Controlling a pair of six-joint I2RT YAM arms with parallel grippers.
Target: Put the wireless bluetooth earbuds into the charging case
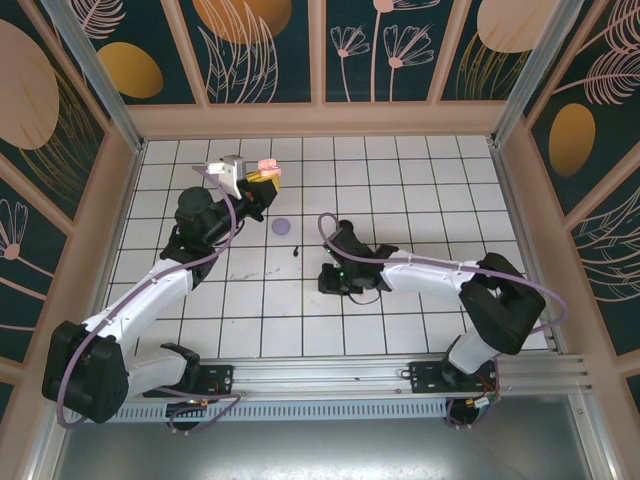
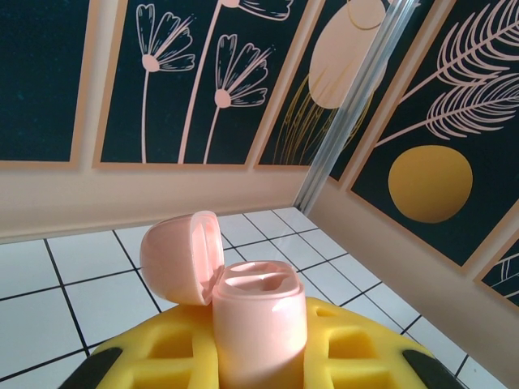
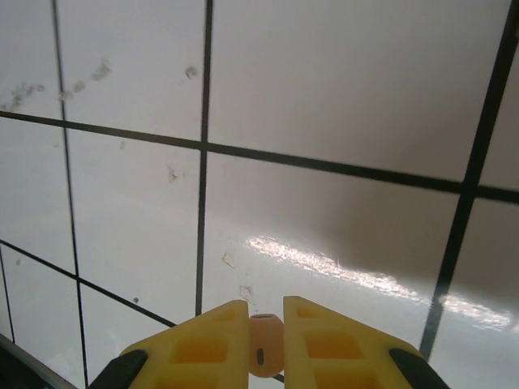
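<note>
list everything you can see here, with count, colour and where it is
charging case: 1, pink, lid open, held by the left gripper over the table's far left
pink earbud: 1, pink, pinched in the right gripper
round purple item: 1, purple, on a tile between the grippers; too small to identify
small black item: 1, black, on the table just nearer than the purple one; possibly an earbud
table: 1, white tiles, dark lines
wall panels: several, dark teal with peach plant patterns, around the table
left gripper: 1, yellow fingers, shut on the case
right gripper: 1, yellow fingers, low over the table
</note>
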